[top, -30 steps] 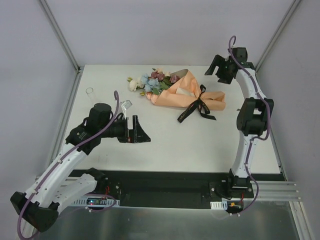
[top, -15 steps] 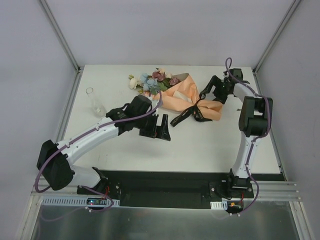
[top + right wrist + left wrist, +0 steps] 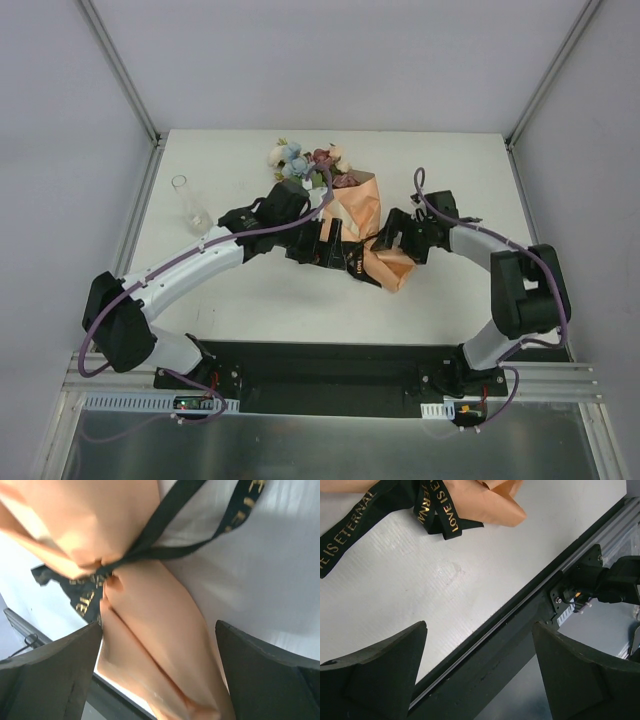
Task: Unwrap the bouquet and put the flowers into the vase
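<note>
We see the peach-orange paper cone bouquet [image 3: 365, 212] lying in the middle of the white table [image 3: 250, 295]. Its pastel artificial flowers [image 3: 300, 158] point toward the far edge, and a black ribbon with gold lettering [image 3: 435, 515] is cinched around the paper. Our left gripper [image 3: 322, 246] sits just beside the ribbon, jaws apart with only bare tabletop between them. Our right gripper [image 3: 400, 238] straddles the cone's narrow end, jaws spread wide, the paper between them but not pinched. The small clear glass vase [image 3: 190, 205] stands well apart, near the left edge.
</note>
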